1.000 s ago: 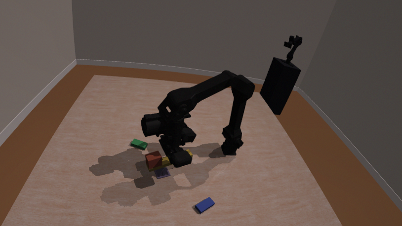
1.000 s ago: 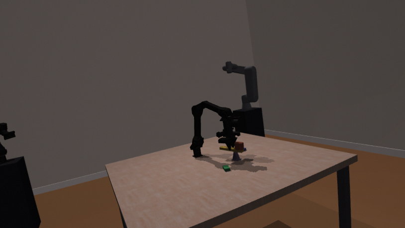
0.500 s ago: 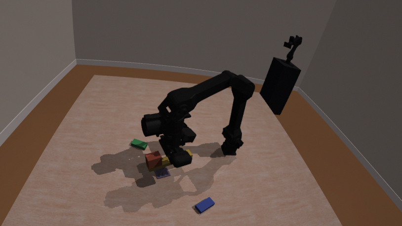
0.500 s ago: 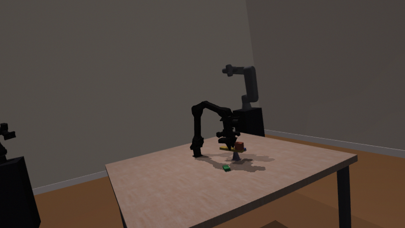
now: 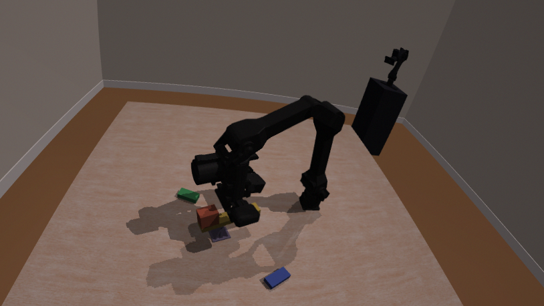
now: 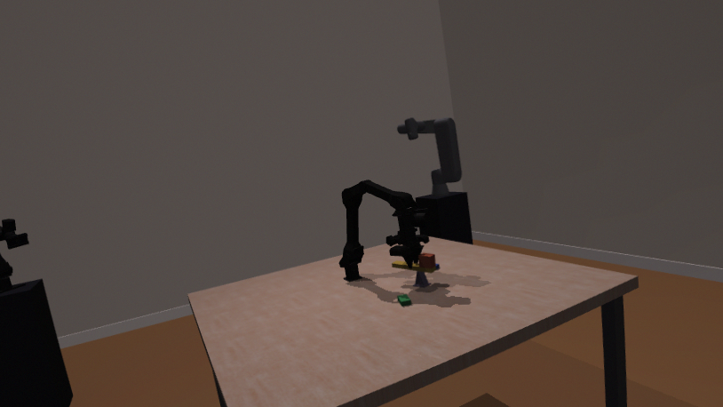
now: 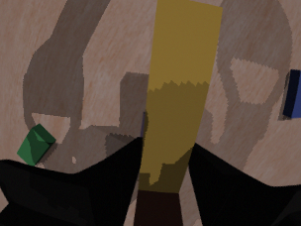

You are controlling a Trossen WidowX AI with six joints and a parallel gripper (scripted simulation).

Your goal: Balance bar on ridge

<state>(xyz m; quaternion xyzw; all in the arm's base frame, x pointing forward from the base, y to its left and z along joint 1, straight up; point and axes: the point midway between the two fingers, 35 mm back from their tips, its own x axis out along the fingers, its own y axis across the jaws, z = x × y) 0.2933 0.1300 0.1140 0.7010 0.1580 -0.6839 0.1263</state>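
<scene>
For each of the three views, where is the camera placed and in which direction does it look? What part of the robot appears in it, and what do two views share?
Top: high above one table edge, looking down; shows the whole arm and the tool shut on the yellow bar.
Exterior: off the table, looking sideways; whole arm small, bar above the ridge.
Wrist: on the tool, looking down along the bar; only the dark fingers show.
Shared: top and wrist both show the green block and the blue block.

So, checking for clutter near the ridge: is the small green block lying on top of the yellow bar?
No, the small green block lies on the table, apart from the yellow bar.
</scene>
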